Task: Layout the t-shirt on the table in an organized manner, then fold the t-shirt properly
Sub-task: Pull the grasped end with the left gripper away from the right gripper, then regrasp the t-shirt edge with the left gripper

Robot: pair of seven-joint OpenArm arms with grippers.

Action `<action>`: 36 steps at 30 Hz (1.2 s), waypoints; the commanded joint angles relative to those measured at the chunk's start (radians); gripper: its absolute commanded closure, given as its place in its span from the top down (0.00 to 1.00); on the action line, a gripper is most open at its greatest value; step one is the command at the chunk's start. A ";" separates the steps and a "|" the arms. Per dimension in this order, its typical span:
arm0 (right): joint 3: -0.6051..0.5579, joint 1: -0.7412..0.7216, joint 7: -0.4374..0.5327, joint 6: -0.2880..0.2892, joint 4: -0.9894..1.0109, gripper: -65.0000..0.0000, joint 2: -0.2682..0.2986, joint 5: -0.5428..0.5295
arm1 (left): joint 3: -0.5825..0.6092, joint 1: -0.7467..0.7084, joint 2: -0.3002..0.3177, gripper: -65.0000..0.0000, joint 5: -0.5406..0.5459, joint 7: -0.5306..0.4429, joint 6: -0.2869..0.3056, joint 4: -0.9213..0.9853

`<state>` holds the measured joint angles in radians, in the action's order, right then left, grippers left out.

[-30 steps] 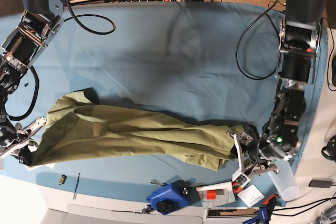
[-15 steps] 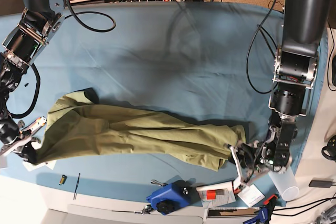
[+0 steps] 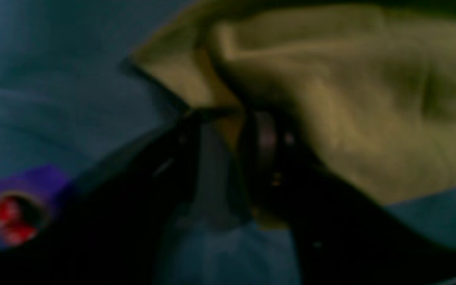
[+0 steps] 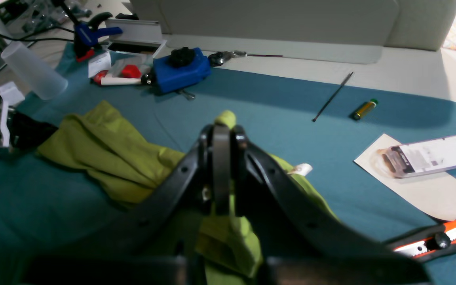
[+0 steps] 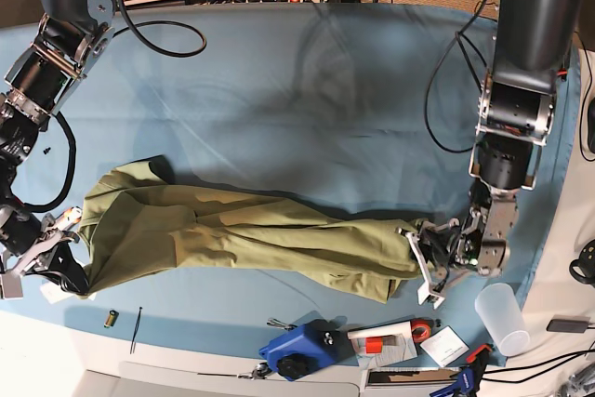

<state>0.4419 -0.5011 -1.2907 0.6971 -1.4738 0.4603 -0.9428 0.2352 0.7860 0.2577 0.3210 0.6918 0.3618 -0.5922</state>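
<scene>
The t-shirt is being stretched in a long crumpled band across the near part of the table. Its left end is being clamped by the right gripper, jaws together on a fold. Its right end is being closed on by the left gripper; whether the cloth is gripped cannot be told.

The table is wide and covered in light blue cloth. The olive-green t-shirt lies bunched lengthwise across its near half. Along the near edge lie a small battery, a thin black zip tie, a blue tool and a clear plastic cup on its side. A black cable loops over the far edge.
</scene>
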 commanded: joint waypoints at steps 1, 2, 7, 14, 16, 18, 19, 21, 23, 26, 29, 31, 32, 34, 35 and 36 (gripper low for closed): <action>0.004 -0.028 0.025 0.001 -0.016 0.00 0.019 -0.021 | -0.003 0.015 0.000 0.19 -0.003 -0.006 0.002 -0.012; 0.004 -0.028 0.023 0.001 -0.016 0.00 0.019 -0.021 | -0.003 0.005 -0.001 0.17 -0.016 -0.018 -0.008 -0.012; 0.004 -0.028 0.021 0.001 -0.016 0.00 0.019 -0.022 | -0.003 -0.007 0.000 0.16 -0.031 -0.022 -0.042 -0.012; 0.004 -0.028 0.027 0.001 -0.016 0.00 0.019 -0.021 | -0.003 -0.008 -0.003 0.00 0.018 0.130 0.001 -0.045; 0.004 -0.028 0.035 0.001 -0.016 0.00 0.019 -0.016 | -0.003 -0.010 0.002 0.00 0.073 0.185 0.002 -0.079; 0.004 -0.028 0.042 0.001 -0.016 0.00 0.019 -0.003 | -0.014 -0.016 0.010 0.00 0.109 0.218 0.001 -0.123; 0.004 -0.028 0.043 0.001 -0.016 0.00 0.019 0.002 | -0.028 -0.022 0.015 0.00 0.123 0.238 0.002 -0.153; 0.004 -0.028 0.043 0.001 -0.016 0.00 0.019 0.006 | -0.072 -0.042 0.025 0.00 0.159 0.282 0.002 -0.223; 0.004 -0.028 0.043 0.001 -0.016 0.00 0.019 0.006 | -0.132 -0.073 0.031 0.00 0.188 0.315 0.002 -0.303; 0.004 -0.028 0.046 0.001 -0.016 0.00 0.019 0.010 | -0.222 -0.131 0.036 0.00 0.216 0.366 0.002 -0.433; 0.004 -0.028 0.051 0.001 -0.015 0.00 0.019 0.010 | -0.291 -0.193 0.037 0.00 0.259 0.433 0.015 -0.557; 0.004 -0.028 0.053 0.001 -0.016 0.00 0.019 0.014 | -0.318 -0.232 0.039 0.00 0.320 0.502 0.053 -0.634; 0.004 -0.028 0.053 0.001 -0.016 0.00 0.019 0.014 | -0.323 -0.253 0.039 0.00 0.358 0.528 0.060 -0.672; 0.004 -0.028 0.054 0.001 -0.016 0.00 0.019 0.017 | -0.324 -0.303 0.039 0.00 0.419 0.555 0.089 -0.739; 0.004 -0.028 0.054 0.001 -0.015 0.00 0.019 0.018 | -0.322 -0.329 0.038 0.00 0.444 0.558 0.100 -0.764; 0.004 -0.028 0.053 0.001 -0.015 0.00 0.019 0.021 | -0.323 -0.357 0.037 0.00 0.464 0.558 0.106 -0.784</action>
<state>0.4419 -0.5011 -1.2701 0.6968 -1.4742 0.4603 -0.9039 -0.0845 0.4072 0.2878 0.7734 1.2564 0.4644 -1.3636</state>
